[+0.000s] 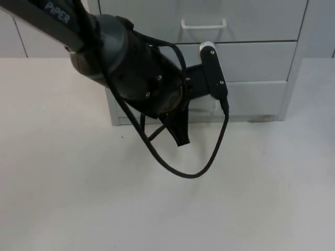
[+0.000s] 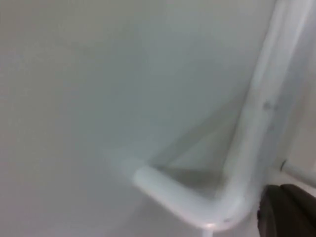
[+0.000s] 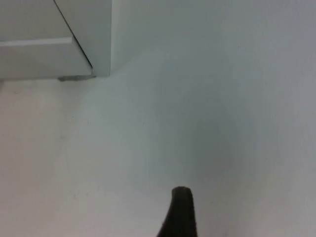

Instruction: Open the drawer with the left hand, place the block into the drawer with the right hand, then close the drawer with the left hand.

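Observation:
A pale grey drawer cabinet (image 1: pixel 256 63) stands at the back of the white table (image 1: pixel 78 198). Its top drawer carries a white bar handle (image 1: pixel 204 24). My left gripper (image 1: pixel 182 125) reaches in from the left, low against the cabinet's front, and its arm hides the lower drawer fronts there. In the left wrist view a white bar handle (image 2: pixel 197 197) with a bent corner lies very close against a grey drawer front (image 2: pixel 108 89). I cannot tell which lower drawer it belongs to. My right gripper (image 3: pixel 180 217) hovers over bare table beside the cabinet's corner (image 3: pixel 94 44).
The cabinet's right side panel (image 1: pixel 296 63) ends near the table's right side. White table stretches in front of the cabinet and to both sides. A black cable loop (image 1: pixel 183 172) hangs from the left arm over the table.

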Robot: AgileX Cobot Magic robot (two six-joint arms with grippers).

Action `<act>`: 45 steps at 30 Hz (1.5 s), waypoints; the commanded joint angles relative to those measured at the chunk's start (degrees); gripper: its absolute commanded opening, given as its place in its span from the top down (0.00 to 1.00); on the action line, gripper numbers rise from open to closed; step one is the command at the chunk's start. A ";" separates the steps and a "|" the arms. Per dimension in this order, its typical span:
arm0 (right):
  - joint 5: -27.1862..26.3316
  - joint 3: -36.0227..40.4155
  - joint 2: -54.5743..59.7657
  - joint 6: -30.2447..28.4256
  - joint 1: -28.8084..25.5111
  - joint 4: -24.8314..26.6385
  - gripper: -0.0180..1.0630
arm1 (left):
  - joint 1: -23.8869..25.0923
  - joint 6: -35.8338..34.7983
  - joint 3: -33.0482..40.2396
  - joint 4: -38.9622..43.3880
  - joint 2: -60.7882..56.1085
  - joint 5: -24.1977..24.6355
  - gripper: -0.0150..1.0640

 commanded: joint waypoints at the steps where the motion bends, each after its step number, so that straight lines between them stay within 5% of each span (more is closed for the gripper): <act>1: -0.35 0.15 -0.55 0.19 0.14 0.32 0.38 | 0.02 -0.24 -1.10 -2.78 -1.22 3.87 0.99; 7: -0.48 0.15 -0.55 0.19 0.14 0.17 0.38 | -4.87 17.64 2.45 -26.37 -7.08 3.09 0.99; 10: -0.74 0.15 -0.55 -0.04 0.14 0.17 0.38 | -8.05 32.91 5.05 -45.48 -11.69 3.30 0.99; 12: -0.74 0.15 -0.55 -0.04 0.14 0.17 0.38 | -8.67 37.09 5.68 -51.18 -13.06 3.44 0.99; 15: -0.74 0.15 -0.55 -0.04 0.14 0.17 0.38 | -9.31 56.36 5.91 -74.93 -17.67 6.04 0.99; 20: -0.74 0.15 -0.55 -0.04 0.14 0.17 0.38 | -8.54 71.58 5.91 -92.60 -20.90 9.33 0.99; 31: -0.32 0.15 -0.55 -0.04 0.14 0.32 0.38 | -2.43 71.59 9.57 -99.75 -26.85 11.36 0.99; 45: -0.33 0.15 -0.55 -0.04 0.14 0.67 0.38 | 26.75 71.48 24.47 -111.57 -43.33 10.86 0.99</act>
